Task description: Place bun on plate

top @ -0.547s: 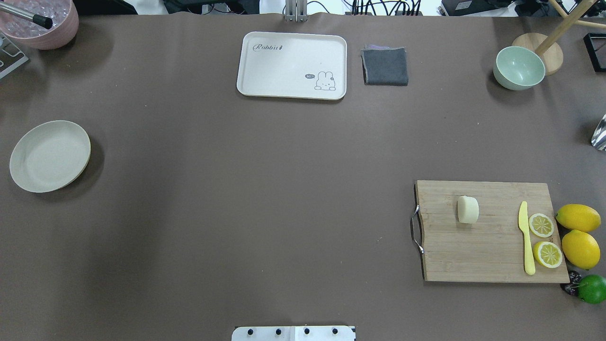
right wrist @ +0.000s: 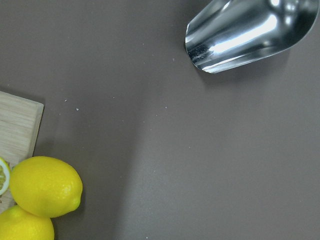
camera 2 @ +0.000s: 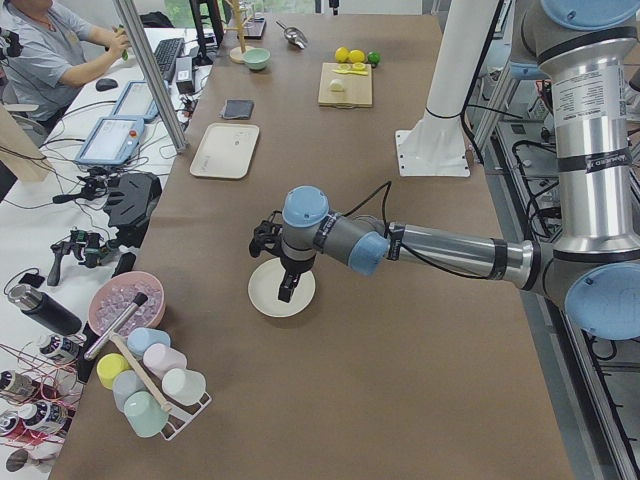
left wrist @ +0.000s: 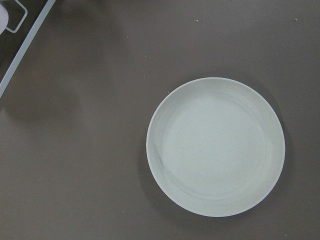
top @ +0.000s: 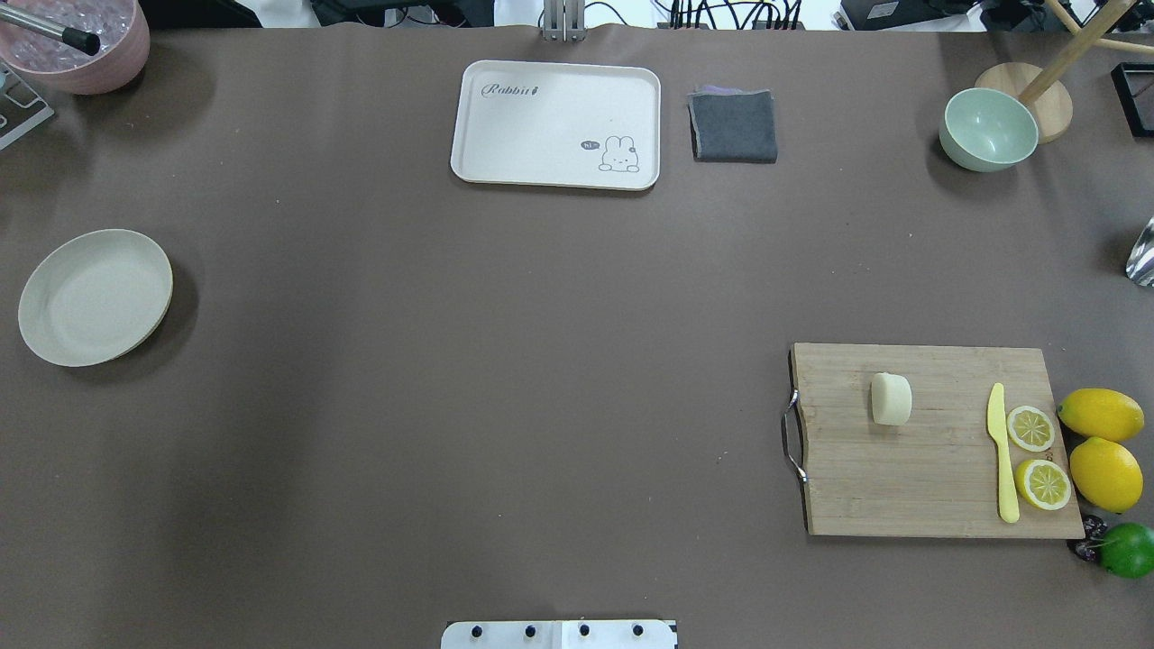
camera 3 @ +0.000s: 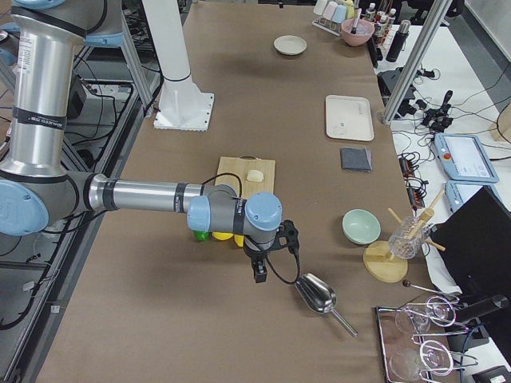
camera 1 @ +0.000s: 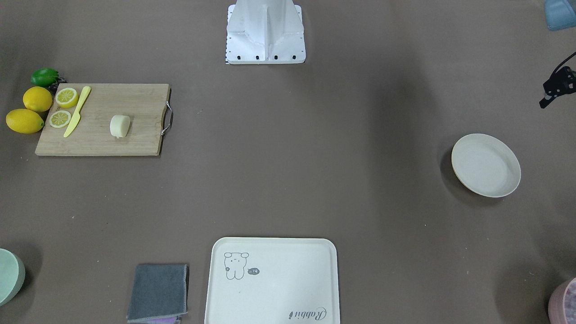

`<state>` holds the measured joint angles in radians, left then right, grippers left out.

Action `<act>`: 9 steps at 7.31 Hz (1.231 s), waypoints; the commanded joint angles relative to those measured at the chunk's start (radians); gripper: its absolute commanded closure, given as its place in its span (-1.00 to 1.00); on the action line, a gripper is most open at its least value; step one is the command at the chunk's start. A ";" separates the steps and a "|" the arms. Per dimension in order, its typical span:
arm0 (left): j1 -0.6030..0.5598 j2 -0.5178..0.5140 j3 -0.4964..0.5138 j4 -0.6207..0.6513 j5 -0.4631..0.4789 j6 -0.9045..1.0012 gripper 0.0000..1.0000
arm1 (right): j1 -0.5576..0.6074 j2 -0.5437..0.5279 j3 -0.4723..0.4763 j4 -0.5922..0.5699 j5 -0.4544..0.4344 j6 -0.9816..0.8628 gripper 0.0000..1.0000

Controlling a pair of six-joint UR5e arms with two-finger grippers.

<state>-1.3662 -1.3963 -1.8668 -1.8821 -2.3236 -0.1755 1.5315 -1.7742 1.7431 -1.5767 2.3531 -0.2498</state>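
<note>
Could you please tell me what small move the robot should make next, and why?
Probably swing the right gripper in over the wooden cutting board toward the pale cream rounded bun: it lies untouched there, while that gripper hovers beyond the whole yellow lemons, off the board.

The bun (top: 891, 398) lies on the board (top: 902, 487), near right. On the board, right of the bun: knife (top: 1001, 451), then two slices (top: 1030, 428). The plate (top: 95, 297) sits well apart, at the left. Tray (top: 554, 124) far centre; cloth (top: 734, 126) just right of it; bowl (top: 988, 129) far right.
</note>
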 commanded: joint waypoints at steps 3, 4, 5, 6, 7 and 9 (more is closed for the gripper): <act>-0.004 0.003 -0.006 0.001 0.010 -0.009 -0.93 | -0.004 -0.004 -0.008 0.037 0.002 0.001 -1.00; 0.001 0.000 0.003 0.006 0.007 -0.009 -0.93 | -0.005 -0.004 -0.010 0.037 -0.002 0.001 -1.00; 0.001 0.000 0.000 0.008 0.003 -0.009 -0.93 | -0.005 -0.004 -0.010 0.037 0.001 0.001 -1.00; 0.001 0.002 0.003 0.008 0.004 -0.009 -0.93 | -0.007 -0.004 -0.010 0.037 0.002 0.001 -1.00; 0.001 0.003 0.002 0.008 0.004 -0.015 -0.94 | -0.007 -0.004 -0.010 0.037 0.002 0.001 -1.00; 0.003 0.000 0.000 0.008 0.003 -0.071 -0.94 | -0.008 -0.004 -0.010 0.037 0.005 0.001 -1.00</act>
<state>-1.3648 -1.3945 -1.8656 -1.8746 -2.3204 -0.2143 1.5239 -1.7779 1.7334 -1.5401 2.3554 -0.2485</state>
